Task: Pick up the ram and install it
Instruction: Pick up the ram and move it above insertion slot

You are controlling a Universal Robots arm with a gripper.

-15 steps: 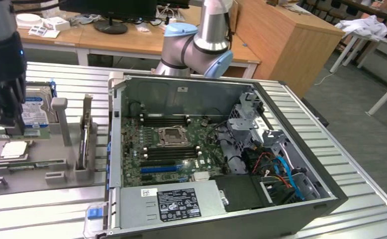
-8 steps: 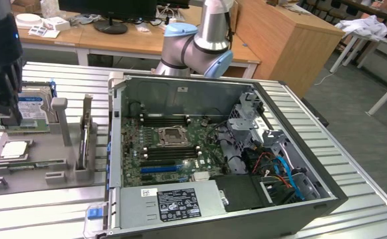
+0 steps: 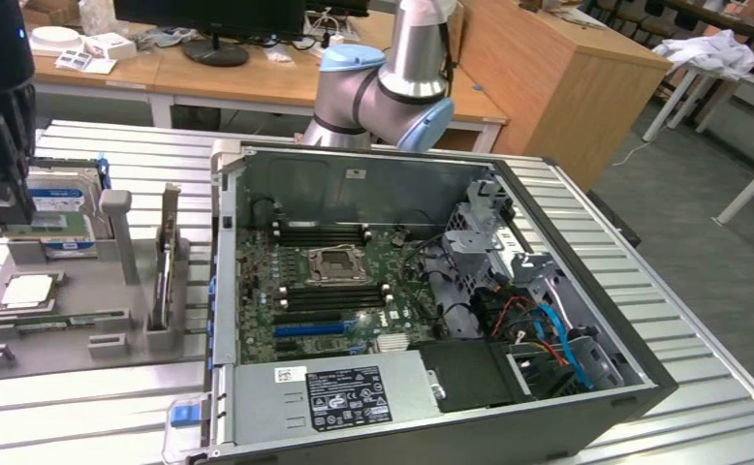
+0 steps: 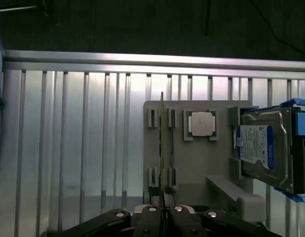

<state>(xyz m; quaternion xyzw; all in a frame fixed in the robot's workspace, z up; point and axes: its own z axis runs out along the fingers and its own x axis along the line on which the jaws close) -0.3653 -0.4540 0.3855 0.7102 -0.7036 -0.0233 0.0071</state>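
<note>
I can read nothing: blue label (image 4: pixel 254 144) on the hard drive (image 4: pixel 281 148), black sticker (image 3: pixel 347 395) on the power supply (image 3: pixel 264 412), both illegible from here.

Silver hard drive (image 4: pixel 268 148) (blue label (image 4: pixel 255 143))

The gripper (image 3: pixel 13 211) hangs over the grey holder (image 3: pixel 93 291), apparently clamping the ram (image 3: pixel 47 229).

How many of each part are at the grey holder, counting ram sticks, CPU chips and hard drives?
Ram sticks: 2, the ram gripped by the end effector and a second ram lying in the grey holder
CPU chip: 1
Hard drive: 1
Total: 4
</note>
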